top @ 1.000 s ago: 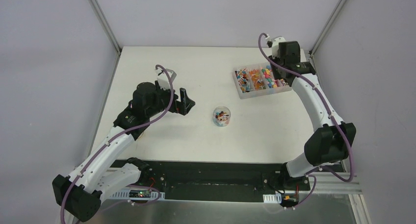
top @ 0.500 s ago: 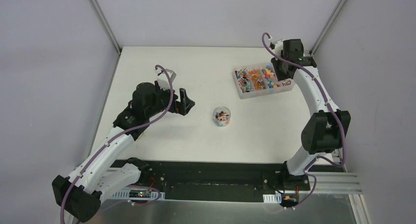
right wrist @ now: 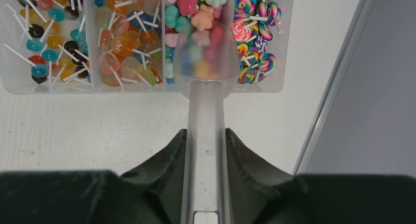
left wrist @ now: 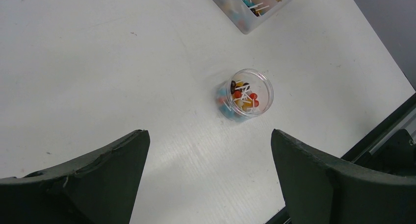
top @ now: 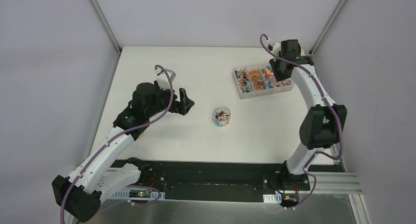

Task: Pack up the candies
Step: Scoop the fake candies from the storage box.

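Note:
The candies (right wrist: 132,42) fill a clear four-part tray (right wrist: 93,88) at the back right of the table (top: 244,94). Its sections hold small lollipops, orange pieces, star shapes (right wrist: 189,6) and swirl lollipops (right wrist: 255,33). My right gripper (right wrist: 206,133) is shut on the handle of a clear plastic scoop (right wrist: 205,52). The scoop's bowl hangs over the near end of the star section. In the top view that gripper (top: 281,73) sits at the tray's right end. A small clear jar (top: 221,116) holding some candies (left wrist: 244,95) stands mid-table. My left gripper (left wrist: 210,136) is open and empty, left of the jar.
The table's right edge and a metal frame post (right wrist: 333,87) run close beside the tray. The black base rail (top: 211,177) lies along the near edge. Bare white table (top: 206,72) lies between the left gripper (top: 184,102) and the tray.
My right arm has come down a little over the tray's right end with the scoop. The left arm and the jar have not moved.

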`<state>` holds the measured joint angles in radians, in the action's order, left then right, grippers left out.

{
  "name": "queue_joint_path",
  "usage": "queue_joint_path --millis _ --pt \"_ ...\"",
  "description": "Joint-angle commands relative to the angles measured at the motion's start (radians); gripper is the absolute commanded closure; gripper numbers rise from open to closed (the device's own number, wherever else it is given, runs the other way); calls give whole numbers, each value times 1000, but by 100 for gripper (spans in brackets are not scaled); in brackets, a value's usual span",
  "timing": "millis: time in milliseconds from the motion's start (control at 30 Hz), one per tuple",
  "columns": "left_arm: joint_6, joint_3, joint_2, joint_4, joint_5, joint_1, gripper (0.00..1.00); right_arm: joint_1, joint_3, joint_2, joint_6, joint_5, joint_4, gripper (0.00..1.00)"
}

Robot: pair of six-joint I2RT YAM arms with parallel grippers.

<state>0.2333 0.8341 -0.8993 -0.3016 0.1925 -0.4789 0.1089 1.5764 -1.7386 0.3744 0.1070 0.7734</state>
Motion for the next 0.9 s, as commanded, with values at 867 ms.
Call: queue_joint_path --millis 867 --pt "-20 0 14 16 -21 -7 1 3 -226 24 -15 -28 -305 100"
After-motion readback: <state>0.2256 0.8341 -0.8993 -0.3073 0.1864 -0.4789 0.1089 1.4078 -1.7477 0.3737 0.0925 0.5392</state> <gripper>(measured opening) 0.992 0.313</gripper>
